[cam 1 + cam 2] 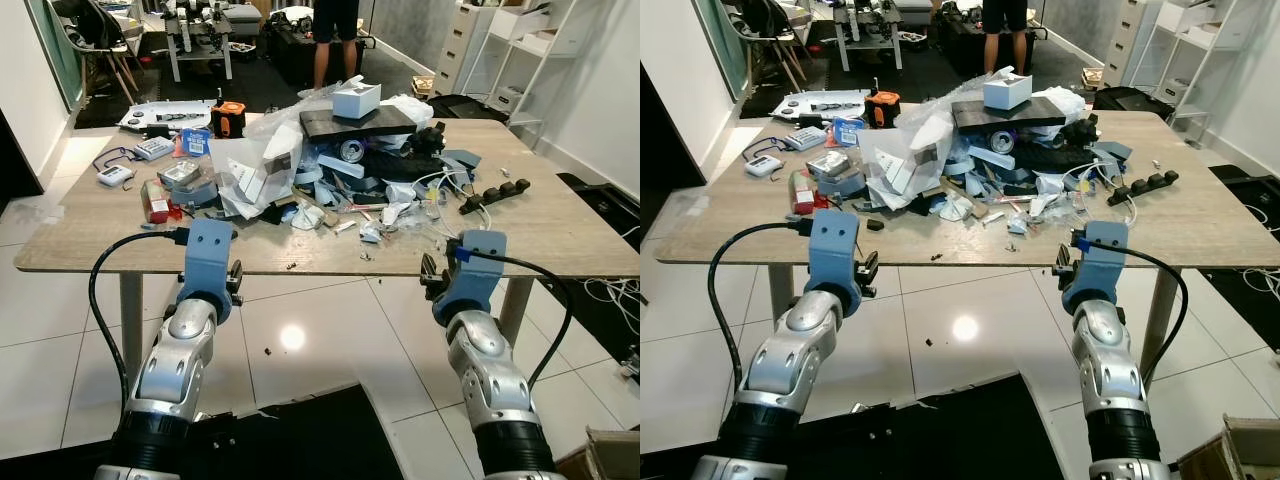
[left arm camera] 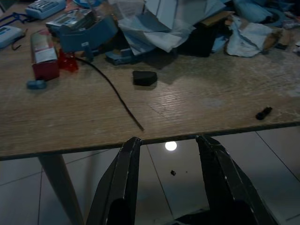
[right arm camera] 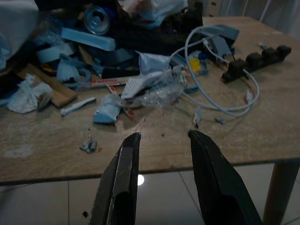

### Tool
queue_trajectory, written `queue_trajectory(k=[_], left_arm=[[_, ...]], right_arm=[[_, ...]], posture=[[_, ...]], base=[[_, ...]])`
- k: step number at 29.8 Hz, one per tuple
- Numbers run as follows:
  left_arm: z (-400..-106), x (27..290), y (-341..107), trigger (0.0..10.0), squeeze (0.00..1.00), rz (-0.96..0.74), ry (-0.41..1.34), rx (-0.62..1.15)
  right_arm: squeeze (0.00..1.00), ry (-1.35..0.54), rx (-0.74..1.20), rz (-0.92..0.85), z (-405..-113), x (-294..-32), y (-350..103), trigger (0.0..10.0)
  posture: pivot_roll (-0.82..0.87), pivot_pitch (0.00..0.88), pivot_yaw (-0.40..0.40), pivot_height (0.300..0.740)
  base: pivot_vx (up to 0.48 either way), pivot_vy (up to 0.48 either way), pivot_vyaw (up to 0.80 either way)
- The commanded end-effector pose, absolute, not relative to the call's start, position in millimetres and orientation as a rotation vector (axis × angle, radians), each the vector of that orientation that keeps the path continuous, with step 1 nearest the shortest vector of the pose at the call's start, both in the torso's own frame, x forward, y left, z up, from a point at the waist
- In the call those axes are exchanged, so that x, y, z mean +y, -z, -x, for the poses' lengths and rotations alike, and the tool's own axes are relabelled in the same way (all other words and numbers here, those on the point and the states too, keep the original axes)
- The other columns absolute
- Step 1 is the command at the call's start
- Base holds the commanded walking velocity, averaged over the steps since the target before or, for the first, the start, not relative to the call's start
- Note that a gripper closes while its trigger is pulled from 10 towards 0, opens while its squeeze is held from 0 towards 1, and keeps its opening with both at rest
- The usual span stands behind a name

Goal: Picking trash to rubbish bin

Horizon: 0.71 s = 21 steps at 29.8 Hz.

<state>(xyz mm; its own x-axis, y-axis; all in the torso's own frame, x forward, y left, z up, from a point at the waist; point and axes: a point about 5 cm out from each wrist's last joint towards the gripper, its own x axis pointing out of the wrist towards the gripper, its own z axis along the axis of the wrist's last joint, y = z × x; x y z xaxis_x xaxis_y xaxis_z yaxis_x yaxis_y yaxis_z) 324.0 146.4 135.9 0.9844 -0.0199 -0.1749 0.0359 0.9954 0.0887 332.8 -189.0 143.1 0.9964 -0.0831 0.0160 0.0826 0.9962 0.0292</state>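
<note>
The right gripper (image 3: 161, 140) hangs with its two black fingers parted and holding nothing, low in the right wrist view, just short of the near edge of the wooden table (image 1: 560, 235); the left gripper (image 2: 168, 145) is likewise spread and bare at the bottom of its own view. Closest beyond the right fingers, mid-frame, lies a crumpled clear plastic wrapper (image 3: 157, 91) beside a small pale-blue sachet (image 3: 105, 115): both look feather-light, limp and slippery, so a pinch across a bunched fold would likely hold better than one on a flat edge. Further up sits a soft wad of white tissue (image 3: 28, 98), a looped white cable (image 3: 220, 101) (springy, apt to drag its neighbours along) and a dented metal can (image 3: 96, 18). In the left eye view's centre the trash heap (image 1: 330, 165) is paper, film and cardboard.
</note>
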Motion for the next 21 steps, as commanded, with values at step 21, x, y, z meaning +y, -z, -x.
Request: queue_trajectory(k=[21], left_arm=[[-324,138,-141,10.0,0.00,-0.054,0.116,0.165]], right_arm=[[0.00,0.225,0.016,0.003,-311,-220,-126,10.0]], posture=[[0.07,0.000,0.059,0.740]], base=[[0.030,0.000,0.00]])
